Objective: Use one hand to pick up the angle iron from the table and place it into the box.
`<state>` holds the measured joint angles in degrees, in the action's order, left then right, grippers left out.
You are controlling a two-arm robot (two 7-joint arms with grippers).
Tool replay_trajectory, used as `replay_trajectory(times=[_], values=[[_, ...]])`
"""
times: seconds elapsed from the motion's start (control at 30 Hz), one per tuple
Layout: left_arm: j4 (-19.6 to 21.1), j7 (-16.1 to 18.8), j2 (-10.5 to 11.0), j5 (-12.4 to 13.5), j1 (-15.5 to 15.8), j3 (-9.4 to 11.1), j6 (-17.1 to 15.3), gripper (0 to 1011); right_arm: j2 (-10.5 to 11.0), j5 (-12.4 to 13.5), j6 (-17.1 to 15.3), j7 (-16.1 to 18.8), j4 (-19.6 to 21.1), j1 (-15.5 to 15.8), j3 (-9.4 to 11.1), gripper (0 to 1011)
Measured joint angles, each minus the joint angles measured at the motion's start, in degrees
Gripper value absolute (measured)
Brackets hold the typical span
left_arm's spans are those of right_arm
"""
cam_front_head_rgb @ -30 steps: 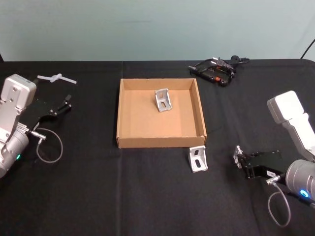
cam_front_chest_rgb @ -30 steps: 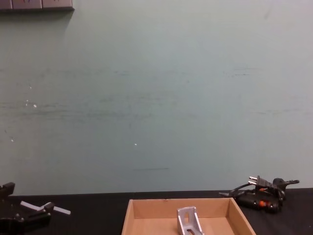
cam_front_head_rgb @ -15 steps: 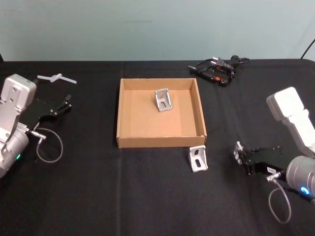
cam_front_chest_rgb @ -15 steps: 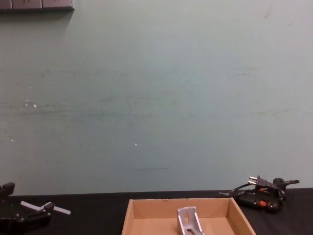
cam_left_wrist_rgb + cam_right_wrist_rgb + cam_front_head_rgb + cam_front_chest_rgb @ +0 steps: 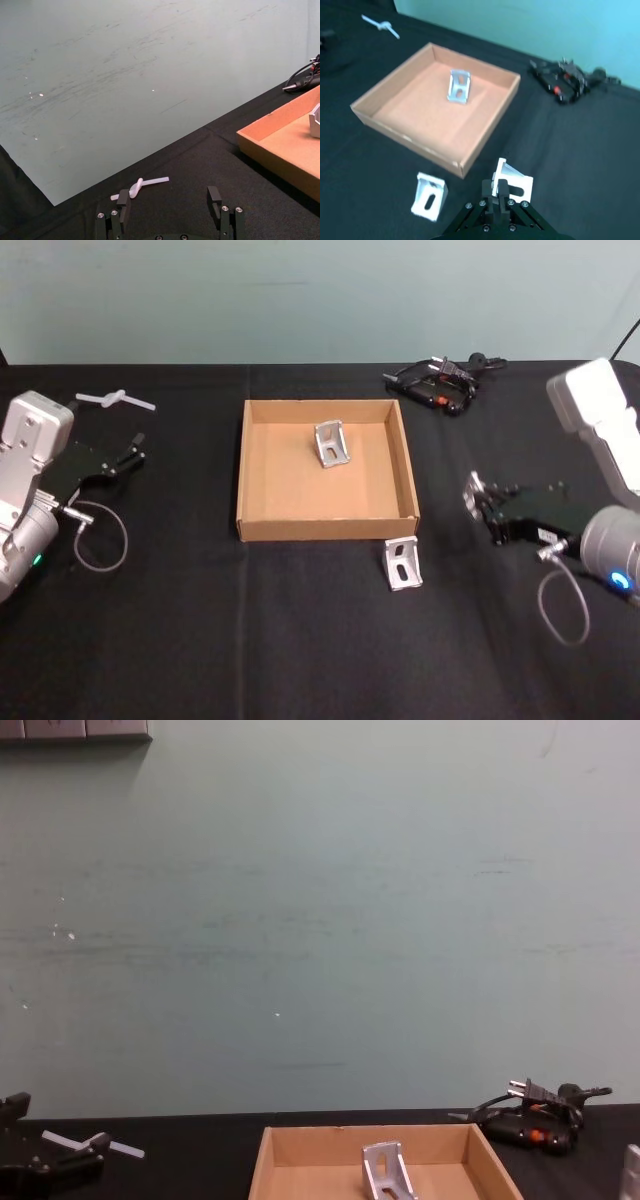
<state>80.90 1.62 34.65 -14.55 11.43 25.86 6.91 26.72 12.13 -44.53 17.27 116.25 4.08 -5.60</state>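
Box on table, angle iron in it, second angle iron just before its right corner

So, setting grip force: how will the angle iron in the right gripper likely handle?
Probably rigid and heavy for its size: the angle iron looks like thick metal. Possibly slippery, as the right gripper pinches a smooth bare face. Unlikely to roll: flat faces.

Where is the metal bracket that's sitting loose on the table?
In the head view, the loose bracket stands on the table just outside the box's near right corner, to the left of the right gripper, which grips a second bracket.
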Motion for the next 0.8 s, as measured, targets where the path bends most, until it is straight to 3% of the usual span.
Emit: replay_trajectory(times=[0.27, 0.5, 0.6, 0.8], values=[[0.0, 0.0, 0.0, 0.0, 0.0, 0.0, 0.0, 1005, -0.3, 0.13, 1.69, 2.6, -3.53, -5.71, -2.52, 73], [0.0, 0.0, 0.0, 0.0, 0.0, 0.0, 0.0, 1005, -1.62, -0.41, 2.69, 3.96, -9.78, -12.97, -7.13, 73], [0.0, 0.0, 0.0, 0.0, 0.0, 0.0, 0.0, 1005, -2.89, -0.96, 4.1, 4.61, -14.18, -16.95, -10.0, 73], [0.0, 0.0, 0.0, 0.0, 0.0, 0.0, 0.0, 1005, -5.12, -2.12, 6.52, 5.04, -21.51, -22.15, -13.67, 73]])
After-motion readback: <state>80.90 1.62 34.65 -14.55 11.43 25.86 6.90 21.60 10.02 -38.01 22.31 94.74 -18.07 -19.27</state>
